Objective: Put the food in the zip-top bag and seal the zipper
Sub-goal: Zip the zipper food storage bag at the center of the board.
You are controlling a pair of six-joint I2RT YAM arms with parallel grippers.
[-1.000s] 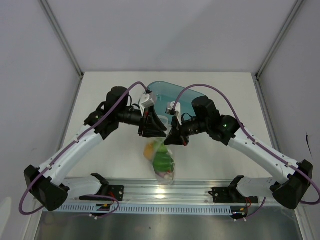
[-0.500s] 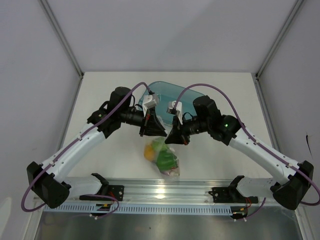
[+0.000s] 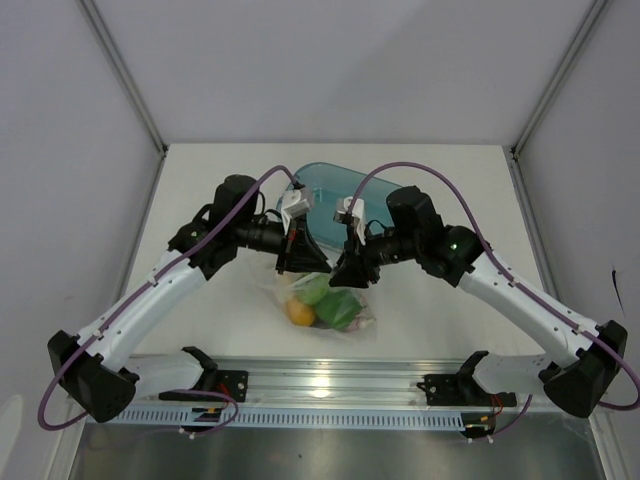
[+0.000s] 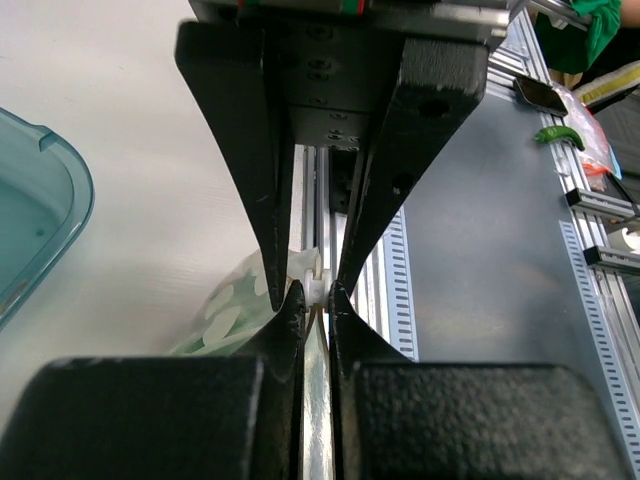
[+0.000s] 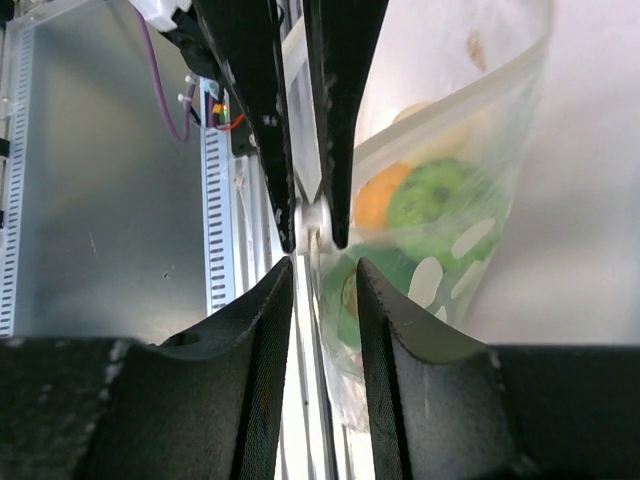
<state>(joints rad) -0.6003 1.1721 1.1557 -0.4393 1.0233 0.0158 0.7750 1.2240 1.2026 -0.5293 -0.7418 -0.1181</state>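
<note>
Just below centre, the zip-top bag [image 3: 365, 318] holds green peppers [image 3: 338, 309] and a yellow-orange piece [image 3: 299, 314]; the left gripper [image 4: 316, 292] pinches its edge, while the right gripper [image 5: 322, 275] has its jaws parted.

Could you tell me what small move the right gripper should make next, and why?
Probably slide the right gripper along the mouth edge of the zip-top bag, away from the left gripper, then pinch it. The left one is shut on that edge, the right's jaws stand slightly apart around it, and the food is inside.
</note>
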